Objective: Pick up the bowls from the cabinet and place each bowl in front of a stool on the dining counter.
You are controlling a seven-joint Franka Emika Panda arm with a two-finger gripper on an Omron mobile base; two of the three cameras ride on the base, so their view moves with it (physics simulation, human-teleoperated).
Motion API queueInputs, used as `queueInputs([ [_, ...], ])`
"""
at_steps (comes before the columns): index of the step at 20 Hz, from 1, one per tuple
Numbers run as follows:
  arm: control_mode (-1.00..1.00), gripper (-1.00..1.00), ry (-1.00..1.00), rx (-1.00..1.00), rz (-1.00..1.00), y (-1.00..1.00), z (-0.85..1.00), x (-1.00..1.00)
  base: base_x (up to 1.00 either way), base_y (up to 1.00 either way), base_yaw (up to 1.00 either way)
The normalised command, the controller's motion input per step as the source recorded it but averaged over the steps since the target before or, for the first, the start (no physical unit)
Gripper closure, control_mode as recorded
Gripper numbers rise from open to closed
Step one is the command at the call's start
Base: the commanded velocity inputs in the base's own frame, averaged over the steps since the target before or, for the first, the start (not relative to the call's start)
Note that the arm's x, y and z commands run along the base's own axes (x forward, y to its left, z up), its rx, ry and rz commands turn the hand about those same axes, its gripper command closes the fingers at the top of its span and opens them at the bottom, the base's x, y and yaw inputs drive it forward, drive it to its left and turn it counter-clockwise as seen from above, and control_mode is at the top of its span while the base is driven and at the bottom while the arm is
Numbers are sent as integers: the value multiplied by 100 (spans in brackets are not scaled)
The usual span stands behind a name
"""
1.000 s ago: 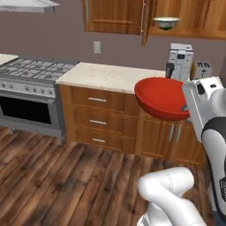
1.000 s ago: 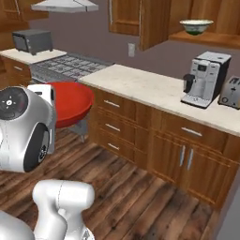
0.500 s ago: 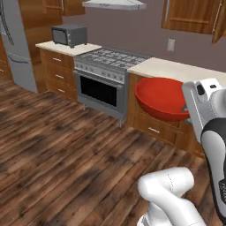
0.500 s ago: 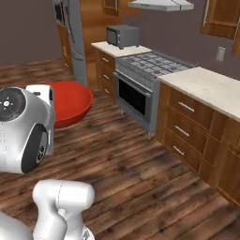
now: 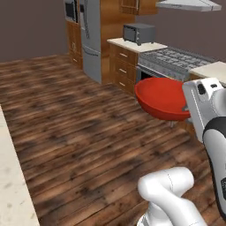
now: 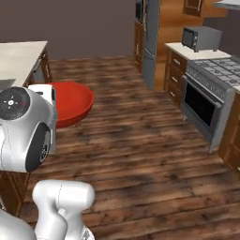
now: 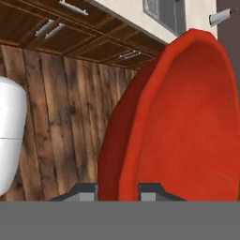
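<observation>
Pinching the red bowl's rim between both fingers.

The glossy red round bowl is hidden along its right rim by the white arm housing in the left base view. In the right base view, the bowl is hidden at its left by the same housing. In the hand view, the bowl is cut off by the right edge. The 2 finger tips show only their tops. The beige speckled stone slab is cut off at the left edge.
</observation>
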Motion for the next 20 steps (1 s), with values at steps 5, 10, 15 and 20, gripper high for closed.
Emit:
queueInputs([
  [5,100,100,0,0,0,0,0,0,-81,60,34],
  [10,100,100,0,0,0,0,0,0,-99,34,17],
  [15,100,100,0,0,0,0,0,0,-87,45,17],
  [20,100,100,0,0,0,0,0,0,-100,14,5],
])
